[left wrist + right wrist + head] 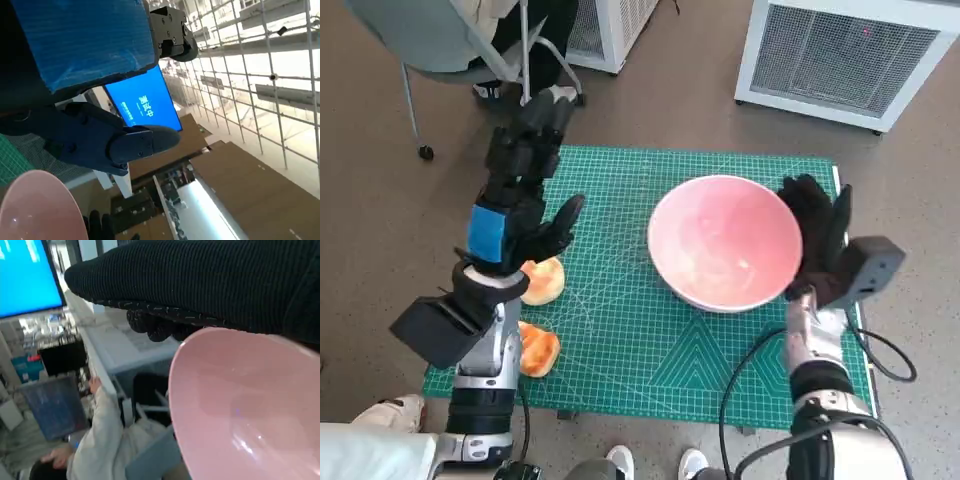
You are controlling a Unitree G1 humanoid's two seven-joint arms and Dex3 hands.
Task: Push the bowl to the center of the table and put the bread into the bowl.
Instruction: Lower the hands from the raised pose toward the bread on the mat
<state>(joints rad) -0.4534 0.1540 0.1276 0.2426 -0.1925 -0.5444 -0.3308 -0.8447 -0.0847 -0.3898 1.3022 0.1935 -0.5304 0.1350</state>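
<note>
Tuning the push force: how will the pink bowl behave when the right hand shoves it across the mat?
The bowl looks thin and glossy, so probably light and quick to slide. Its round, deep walls suggest a high push from the right hand could tip it. The green mat may add some grip.

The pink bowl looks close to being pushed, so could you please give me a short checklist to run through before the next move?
1. Right hand against the pink bowl, on its outer side: ok.
2. Bowl at the middle of the green cutting mat: not ok, it sits right of the middle.
3. Bowl empty, ready for bread: ok.
4. Mat bare on the bowl's left along the push: ok.
5. Left hand free: ok, it is raised over the mat's left side and holds nothing.
6. Two bread pieces near the mat's left edge: ok, untouched.
</note>
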